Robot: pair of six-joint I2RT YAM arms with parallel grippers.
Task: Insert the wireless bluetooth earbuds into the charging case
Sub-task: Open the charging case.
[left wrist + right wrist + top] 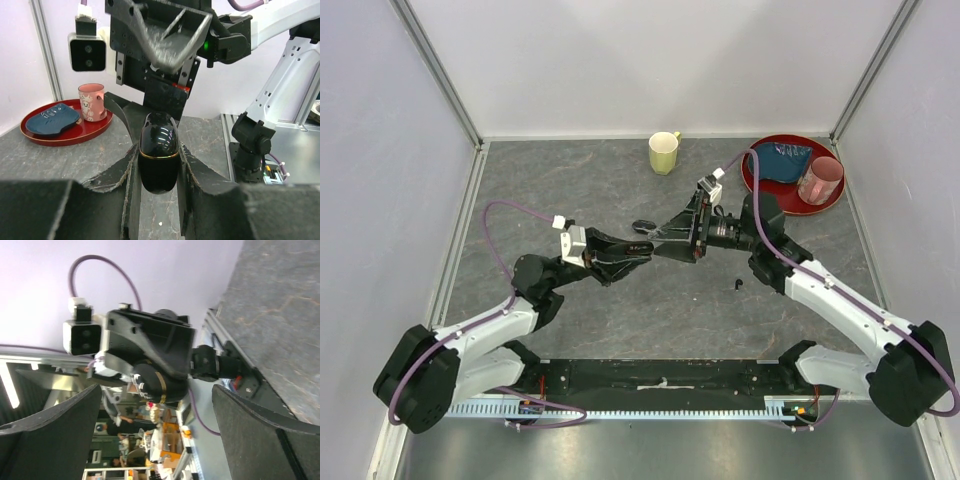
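Observation:
The glossy black charging case (159, 160), oval with a thin gold seam, is pinched between the fingers of my left gripper (159, 150), which is shut on it above the middle of the table (646, 250). My right gripper (663, 238) faces it nose to nose, jaws spread wide. In the right wrist view the case (161, 385) shows beyond the open right gripper (155, 435), with nothing between those fingers. A tiny black earbud (737, 285) lies on the table under the right forearm. Another small black rounded bit (643, 225) lies just behind the two grippers.
A yellow mug (664, 152) stands at the back centre. At the back right a red tray (755, 185) holds a pink cup (820, 180) and a blue item (785, 160). White walls close in the left, right and far sides.

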